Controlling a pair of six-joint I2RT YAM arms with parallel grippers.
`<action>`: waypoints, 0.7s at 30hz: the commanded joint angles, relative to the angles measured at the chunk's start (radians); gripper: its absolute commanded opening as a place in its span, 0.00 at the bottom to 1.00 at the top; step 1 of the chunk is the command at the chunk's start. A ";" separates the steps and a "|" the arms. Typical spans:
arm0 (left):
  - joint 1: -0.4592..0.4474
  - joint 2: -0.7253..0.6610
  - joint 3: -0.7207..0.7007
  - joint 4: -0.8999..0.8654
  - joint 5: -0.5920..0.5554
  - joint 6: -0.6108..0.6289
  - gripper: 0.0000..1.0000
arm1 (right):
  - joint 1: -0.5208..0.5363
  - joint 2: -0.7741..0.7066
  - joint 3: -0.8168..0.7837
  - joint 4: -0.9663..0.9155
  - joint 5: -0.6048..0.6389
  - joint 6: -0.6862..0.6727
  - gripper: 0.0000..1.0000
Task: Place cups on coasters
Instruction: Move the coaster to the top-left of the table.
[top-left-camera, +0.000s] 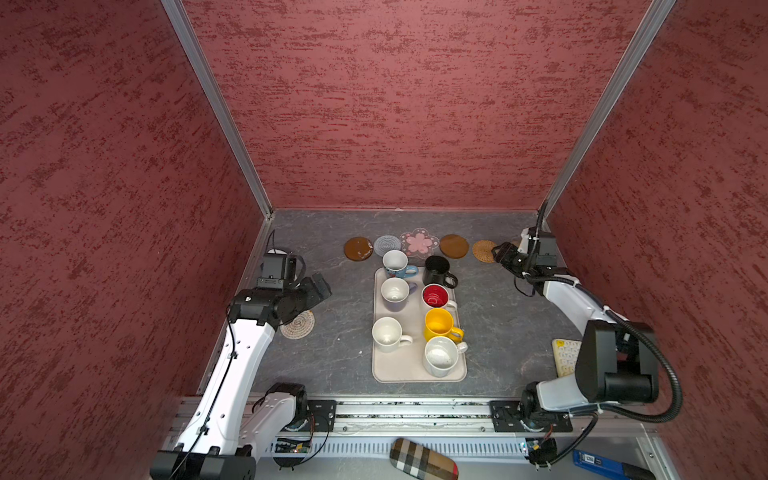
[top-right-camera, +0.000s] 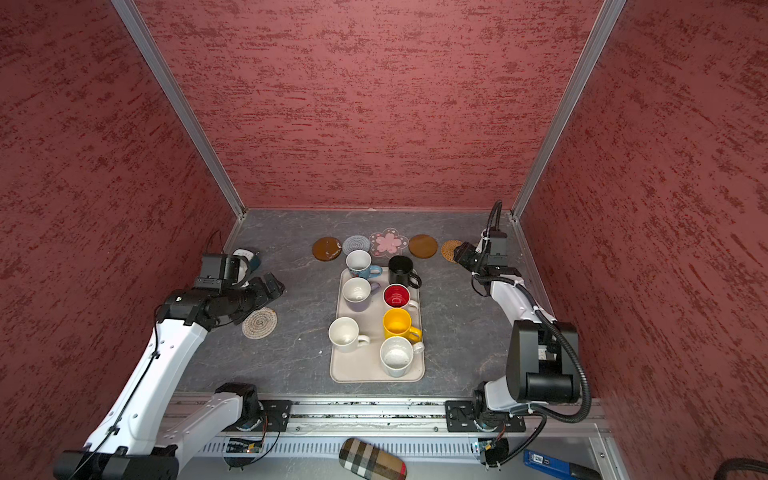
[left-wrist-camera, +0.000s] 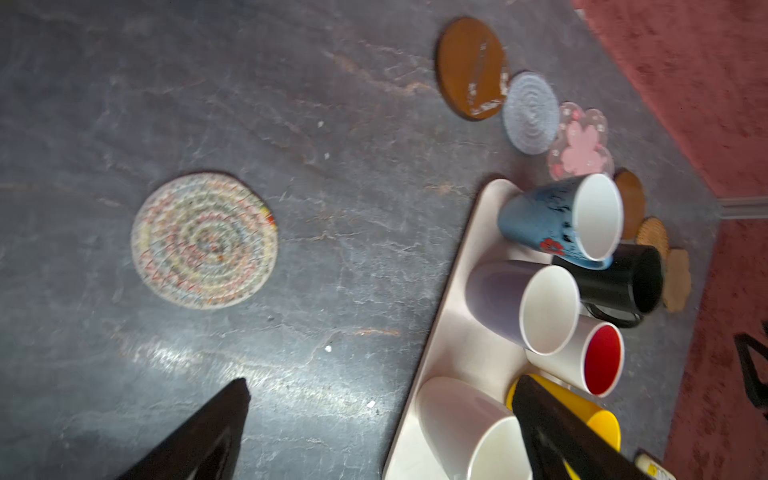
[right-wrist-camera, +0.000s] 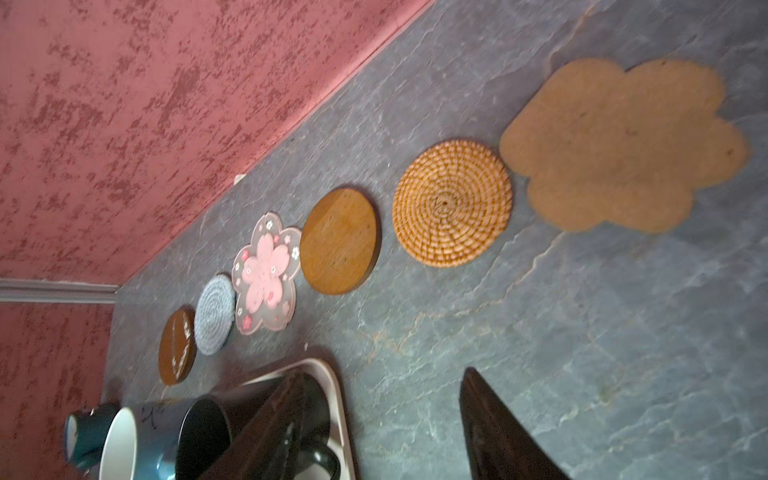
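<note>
— Where do the cups stand?

— I see all seven upright on the beige tray (top-left-camera: 399, 372), in two columns. On my left arm's side are the blue-based mug (top-left-camera: 395, 264), lavender mug (top-left-camera: 394, 291) and plain white mug (top-left-camera: 386, 333). Opposite are the black mug (top-left-camera: 437, 269), red-lined mug (top-left-camera: 435, 296), yellow mug (top-left-camera: 438, 323) and second white mug (top-left-camera: 439, 356).

— And the coasters?

— A row lies along the far wall beyond the tray: brown disc (top-left-camera: 358, 248), grey spiral disc (top-left-camera: 386, 245), pink flower (top-left-camera: 419, 242), second brown disc (top-left-camera: 454, 246), wicker disc (top-left-camera: 482, 251) and tan scalloped coaster (right-wrist-camera: 623, 145). The colourful spiral disc (top-left-camera: 300, 326) lies apart, under my left arm.

— Grippers?

— My left gripper (top-left-camera: 321, 286) hangs over bare table beside the tray, jaws spread wide, empty. My right gripper (top-left-camera: 500, 253) hovers by the wicker disc, jaws parted, nothing between them.
</note>
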 joint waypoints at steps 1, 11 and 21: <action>0.036 -0.007 -0.046 -0.021 -0.042 -0.081 1.00 | 0.022 -0.083 -0.068 0.144 -0.035 0.050 0.57; 0.112 0.025 -0.201 0.067 -0.108 -0.135 0.85 | 0.054 -0.162 -0.213 0.323 -0.175 0.144 0.58; 0.204 0.162 -0.227 0.132 -0.080 -0.123 0.92 | 0.054 -0.173 -0.296 0.551 -0.353 0.272 0.96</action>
